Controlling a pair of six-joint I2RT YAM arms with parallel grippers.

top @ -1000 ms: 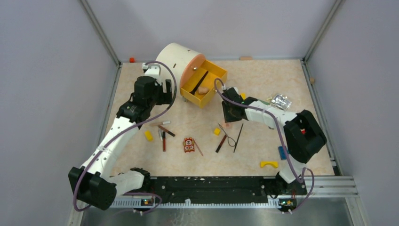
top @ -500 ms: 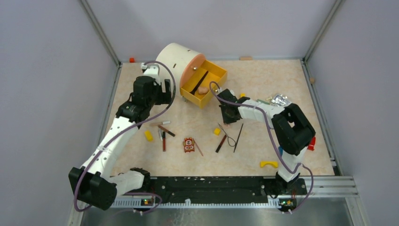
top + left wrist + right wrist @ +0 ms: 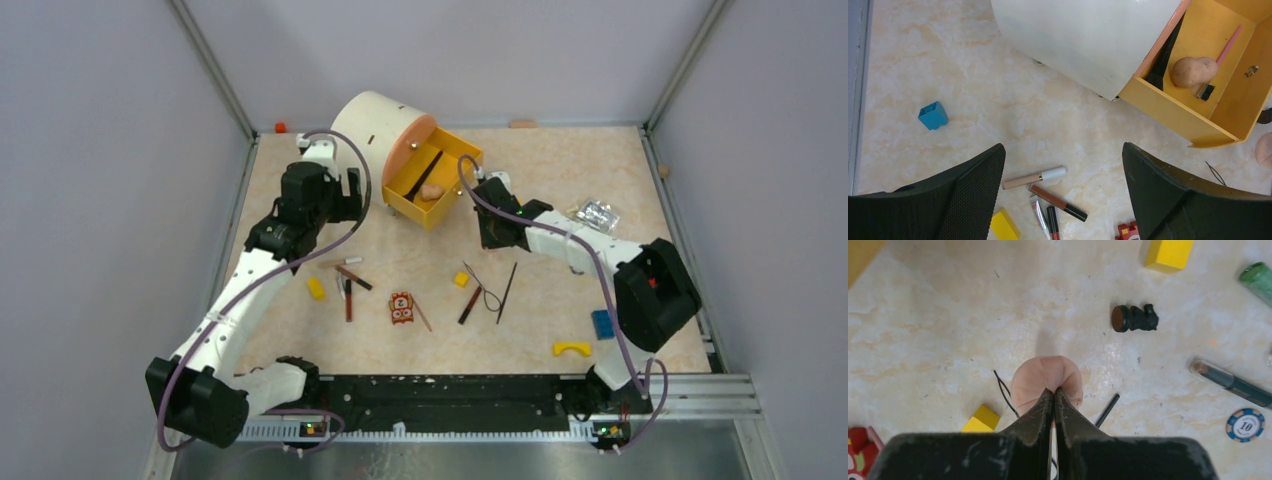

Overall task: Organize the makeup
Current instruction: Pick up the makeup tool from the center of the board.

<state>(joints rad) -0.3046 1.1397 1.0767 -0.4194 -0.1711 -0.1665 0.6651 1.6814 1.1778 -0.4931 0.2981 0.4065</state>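
Colours, marbled beige table [image 3: 580,160]
Peach puff [image 3: 1047,376]; pink brush [image 3: 1229,44]; yellow drawer [image 3: 1168,107]; white drum [image 3: 1088,35]; blue block [image 3: 933,115]; blue-and-white chip [image 3: 1248,425]; red patterned toy [image 3: 401,307].

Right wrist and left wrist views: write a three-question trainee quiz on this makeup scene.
1. True or false: the right end effector is shut on a puff.
2. Which of these lies in the drawer? A. a pink brush B. a poker chip C. a blue block
3. Fill in the blank: the left end effector is ___ and holds nothing.

Key: 1 true; 2 A; 3 open.
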